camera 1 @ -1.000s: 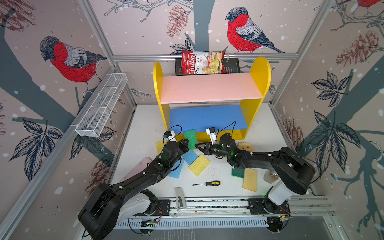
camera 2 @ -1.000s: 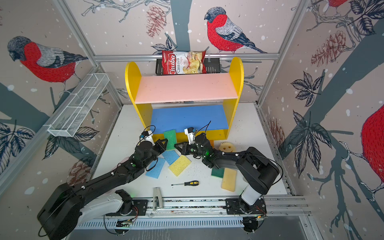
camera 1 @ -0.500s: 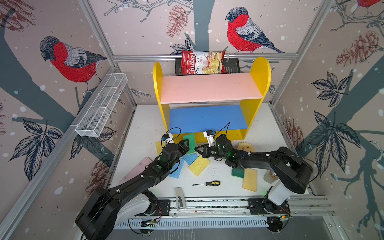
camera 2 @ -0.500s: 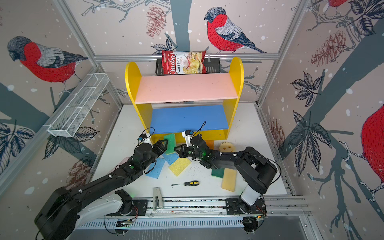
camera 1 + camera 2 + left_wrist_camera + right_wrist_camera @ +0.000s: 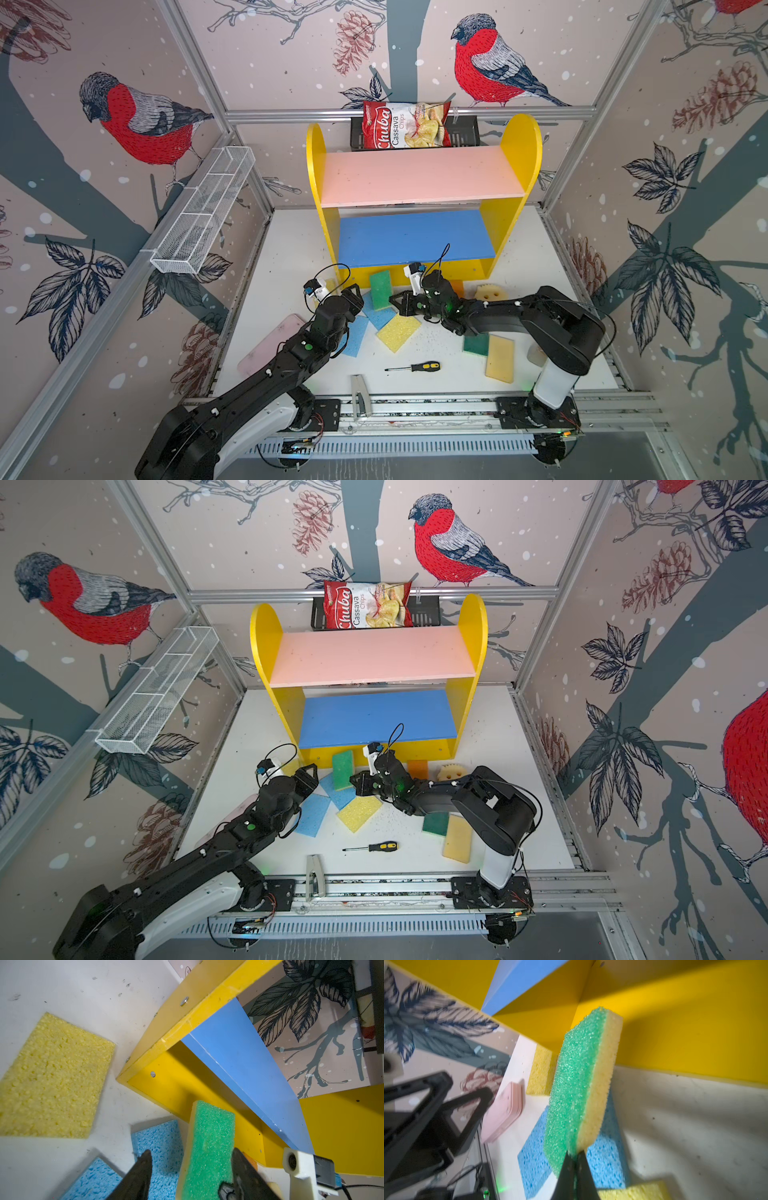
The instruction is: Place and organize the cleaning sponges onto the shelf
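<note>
Your right gripper (image 5: 574,1155) was clamped on the green sponge (image 5: 571,1088) just before the shelf (image 5: 473,269); your left gripper (image 5: 191,1152) held its jaws apart around that sponge.

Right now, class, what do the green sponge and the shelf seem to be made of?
The green sponge: soft yellow foam, pitted with pores, under a coarse green scouring layer that glints, likely synthetic fibre. The shelf: probably painted wood or fibreboard; flat smooth boards, square-cut edges, metal screw heads in the side.
</note>
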Tool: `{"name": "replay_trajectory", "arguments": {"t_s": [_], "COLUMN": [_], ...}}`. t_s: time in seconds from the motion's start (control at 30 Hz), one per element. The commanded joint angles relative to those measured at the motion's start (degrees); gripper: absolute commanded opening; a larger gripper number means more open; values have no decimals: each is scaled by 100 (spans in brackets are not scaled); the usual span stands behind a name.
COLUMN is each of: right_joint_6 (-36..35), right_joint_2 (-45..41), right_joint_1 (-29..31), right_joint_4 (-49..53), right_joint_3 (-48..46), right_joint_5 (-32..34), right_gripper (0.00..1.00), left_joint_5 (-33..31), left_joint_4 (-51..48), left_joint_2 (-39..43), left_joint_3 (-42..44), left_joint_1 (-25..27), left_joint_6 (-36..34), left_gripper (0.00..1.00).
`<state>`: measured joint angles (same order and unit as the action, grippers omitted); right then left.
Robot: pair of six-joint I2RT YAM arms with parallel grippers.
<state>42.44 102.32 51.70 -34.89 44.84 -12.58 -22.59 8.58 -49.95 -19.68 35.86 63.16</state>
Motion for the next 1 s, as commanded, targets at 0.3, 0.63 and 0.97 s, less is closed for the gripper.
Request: {"name": "replay_trajectory", "arguments": {"t_s": [0.3, 0.63, 0.97], "right_joint_6": [136, 333, 570], "right_joint_2": [918, 1336, 1436], "right_joint_1": [147, 138, 68], "right_joint_4": [-541, 76, 4], "right_joint_3": [1006, 1457, 1404], "right_joint_5": [936, 1595, 1539], "right_gripper": [0, 2, 15], "left_joint_5": [70, 237, 368], "left_joint_4": [343, 566, 704], "left_joint_2": [-445, -951, -1214], "left_joint_3": [140, -8, -44], "left_joint_1": [-8, -8, -8], "left_joint_6": [130, 45, 63], "left_gripper": [60, 60, 60]}}
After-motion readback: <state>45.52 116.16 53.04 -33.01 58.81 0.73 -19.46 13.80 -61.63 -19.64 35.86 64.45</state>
